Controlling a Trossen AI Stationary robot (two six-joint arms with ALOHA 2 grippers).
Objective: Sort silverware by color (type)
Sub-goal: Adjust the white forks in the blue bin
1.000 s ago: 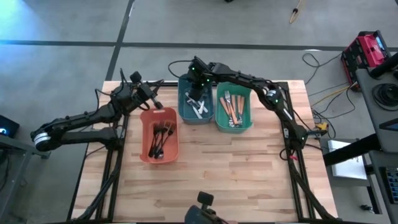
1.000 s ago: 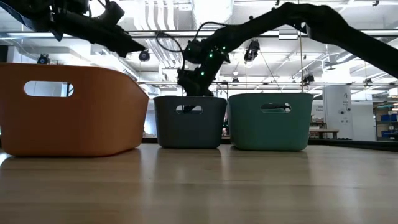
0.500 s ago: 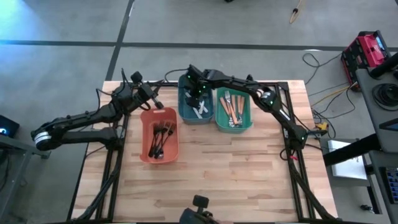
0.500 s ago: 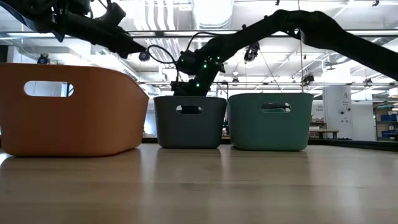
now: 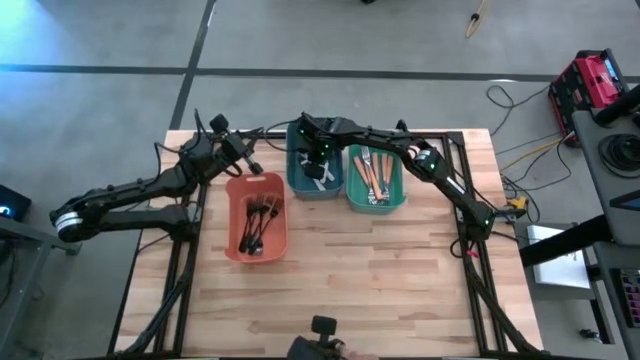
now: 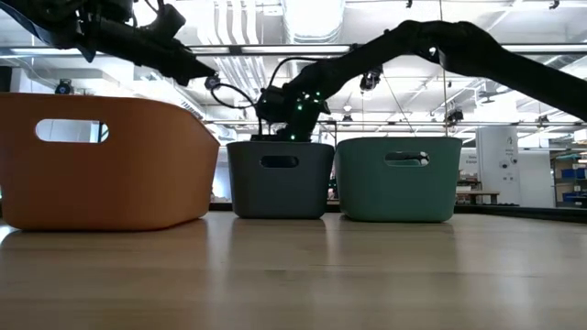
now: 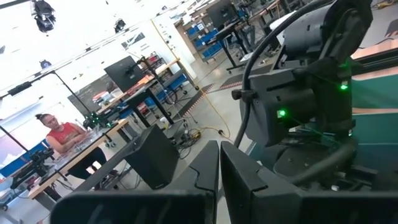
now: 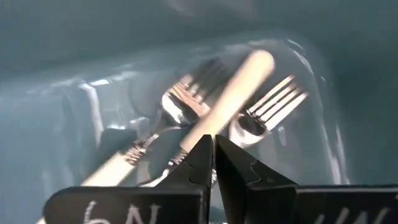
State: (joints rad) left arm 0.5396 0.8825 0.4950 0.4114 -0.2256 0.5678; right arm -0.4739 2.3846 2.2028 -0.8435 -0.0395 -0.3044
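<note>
Low view: three bins are seen side by side on the wooden worktop, the salmon bin nearest, the blue bin and green bin farther back. In the high view, dark bronze-brown forks lie in the salmon bin, white-handled forks in the blue bin, and orange-handled utensils in the green bin. The right hand is lowered over the far end of the blue bin; in its wrist view its fingers are pressed together, empty, just above the white-handled forks. The left hand is held above the far edge of the salmon bin, fingers closed on nothing. Beyond the worktop, a seated person is visible.
</note>
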